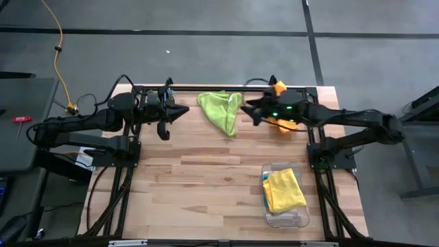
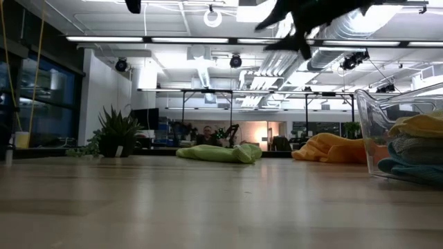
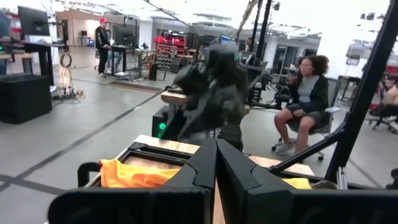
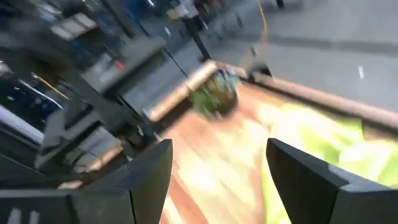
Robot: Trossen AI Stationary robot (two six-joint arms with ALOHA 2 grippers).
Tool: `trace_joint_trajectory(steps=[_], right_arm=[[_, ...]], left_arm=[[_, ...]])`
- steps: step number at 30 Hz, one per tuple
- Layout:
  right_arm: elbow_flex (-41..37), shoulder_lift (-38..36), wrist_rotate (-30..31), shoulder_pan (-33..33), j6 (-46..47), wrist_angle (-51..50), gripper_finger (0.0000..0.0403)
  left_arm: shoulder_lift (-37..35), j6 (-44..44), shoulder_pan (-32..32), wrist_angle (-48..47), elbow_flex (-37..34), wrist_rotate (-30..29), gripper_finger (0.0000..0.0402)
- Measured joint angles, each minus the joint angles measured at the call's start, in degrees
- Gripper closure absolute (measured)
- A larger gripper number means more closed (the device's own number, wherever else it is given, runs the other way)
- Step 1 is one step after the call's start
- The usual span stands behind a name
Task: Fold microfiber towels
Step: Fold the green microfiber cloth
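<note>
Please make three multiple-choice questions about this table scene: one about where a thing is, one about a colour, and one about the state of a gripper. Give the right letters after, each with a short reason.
1. Where is the yellow towel?
A. in the clear bin
B. flat on the bare table
C. in the left gripper

2. What colour is the towel that lies between the two grippers at the far side of the table?
A. grey
B. lime green
C. teal

3. How do the fingers of the right gripper stand?
A. shut on a towel
B. shut on nothing
C. open, holding nothing

Answers:
1. A: the yellow towel lies on top inside the clear bin.
2. B: the lime green towel lies between the left gripper and the right gripper.
3. C: its wrist view shows the two fingers wide apart with nothing between them.
</note>
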Motion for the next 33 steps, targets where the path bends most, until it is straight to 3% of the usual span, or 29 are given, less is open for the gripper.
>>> trace_joint_trajectory(steps=[5,12,16,20,25,29,33], right_arm=[[2.8,12.8,-0.1,-0.4,5.4,-4.0,0.0151],[15.1,32.6,1.6,-3.6,7.8,-18.4,0.0151],[21.9,42.6,1.3,-5.5,7.1,-21.8,0.0162],[29.0,50.0,1.3,-6.8,6.7,-24.3,0.0228],[35.4,54.7,3.2,-7.2,5.3,-24.2,0.0375],[38.2,58.4,2.2,-7.2,5.2,-24.9,0.0382],[39.4,61.4,-3.0,-6.2,5.3,-24.6,0.0399]], left_arm=[[0.0,-0.4,0.0,0.0,0.0,-0.3,0.0401],[0.0,-0.4,0.0,0.0,0.0,-0.3,0.0401],[0.0,-0.6,0.0,0.0,0.0,-0.3,0.0401],[0.0,-1.4,0.0,0.0,0.0,-0.3,0.0402],[0.0,-2.1,0.0,0.0,0.0,-0.3,0.0401],[0.0,-3.6,0.0,-0.5,0.0,-0.3,0.0401],[0.0,-4.0,0.0,-1.4,0.0,-0.2,0.0402]])
